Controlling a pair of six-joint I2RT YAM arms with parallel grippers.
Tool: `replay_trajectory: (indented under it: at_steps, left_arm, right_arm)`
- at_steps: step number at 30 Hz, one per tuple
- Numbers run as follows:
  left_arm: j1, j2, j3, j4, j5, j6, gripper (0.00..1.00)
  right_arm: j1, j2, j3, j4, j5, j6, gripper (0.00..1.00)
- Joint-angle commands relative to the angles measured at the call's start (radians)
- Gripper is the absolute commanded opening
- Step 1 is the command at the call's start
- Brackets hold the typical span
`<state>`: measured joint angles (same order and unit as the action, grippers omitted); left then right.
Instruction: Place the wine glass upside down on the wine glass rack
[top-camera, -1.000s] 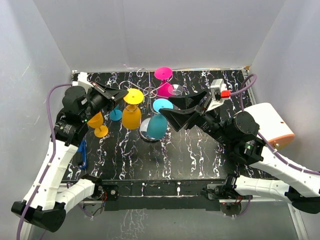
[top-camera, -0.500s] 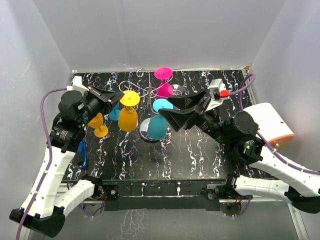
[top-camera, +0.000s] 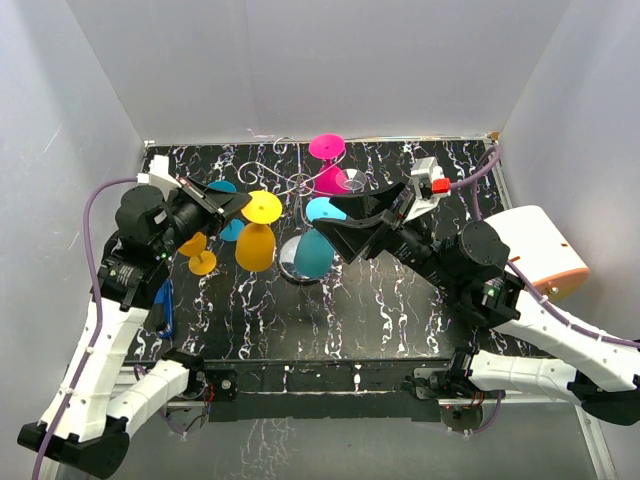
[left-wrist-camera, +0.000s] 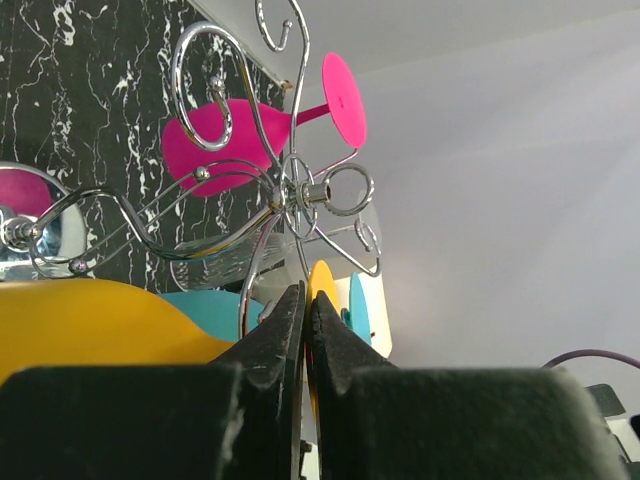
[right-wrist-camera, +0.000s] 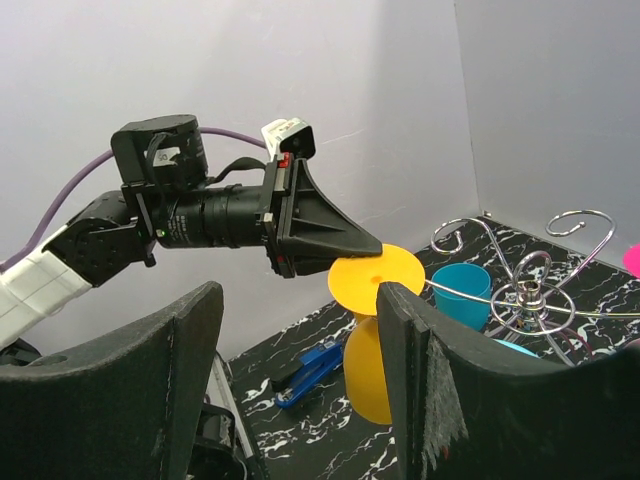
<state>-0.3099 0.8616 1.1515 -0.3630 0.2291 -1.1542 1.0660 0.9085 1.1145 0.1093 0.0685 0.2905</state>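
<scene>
While the left gripper (top-camera: 238, 204) reaches in from the left, its jaws are pinched almost shut. In the left wrist view the two black fingers (left-wrist-camera: 270, 345) leave only a sliver of a gap. A thin yellow edge runs through that sliver. It's the foot of the yellow wine glass (top-camera: 254, 247), clamped at the rim!

The glass hangs upside down, flat foot on top and bowl below, up off the black marbled counter (top-camera: 400, 300). It sits just left of the wine glass rack (top-camera: 300, 184), near the outer scroll arms. In the right wrist view, one chrome wire runs out to the right edge of the yellow foot (right-wrist-camera: 377, 283). Whether the foot rests on that wire or only sits beside it, I cannot tell.

Over to the right gripper (top-camera: 338, 222): jaws spread wide, nothing between them. Its own camera shows the two fingers (right-wrist-camera: 420, 370) well apart, framing the scene. From above it hovers just right of the rack, close to a teal glass (top-camera: 314, 252) that hangs inverted by the pole. Contact with that glass can't be judged.

A pink glass (top-camera: 328, 178) hangs at the far side of the rack. A small orange glass (top-camera: 198, 250) is low at the left, under the left arm.
</scene>
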Motion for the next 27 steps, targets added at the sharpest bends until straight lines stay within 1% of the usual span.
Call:
replay_trajectory:
  at_steps: [1, 6, 12, 15, 22, 27]
  left_arm:
    - [0.001, 0.02, 0.019, 0.021, 0.068, 0.033, 0.0]
    - [0.001, 0.042, 0.019, 0.051, 0.09, 0.033, 0.0]
    - [0.001, 0.06, 0.047, 0.035, 0.089, 0.057, 0.0]
    - [0.001, 0.066, 0.055, 0.028, 0.085, 0.069, 0.03]
    - [0.001, 0.083, 0.089, -0.012, 0.082, 0.11, 0.16]
    - [0.002, 0.086, 0.089, -0.03, 0.07, 0.113, 0.18]
  right_arm:
    - [0.004, -0.002, 0.01, 0.065, -0.007, 0.0, 0.61]
    - [0.005, -0.001, 0.011, 0.068, -0.001, -0.003, 0.61]
    - [0.005, 0.003, 0.009, 0.073, 0.003, -0.005, 0.61]
    - [0.005, 0.004, 0.008, 0.073, 0.003, -0.008, 0.61]
    - [0.005, 0.003, 0.005, 0.069, 0.013, -0.009, 0.61]
    - [0.005, -0.002, 0.001, 0.067, 0.022, -0.008, 0.61]
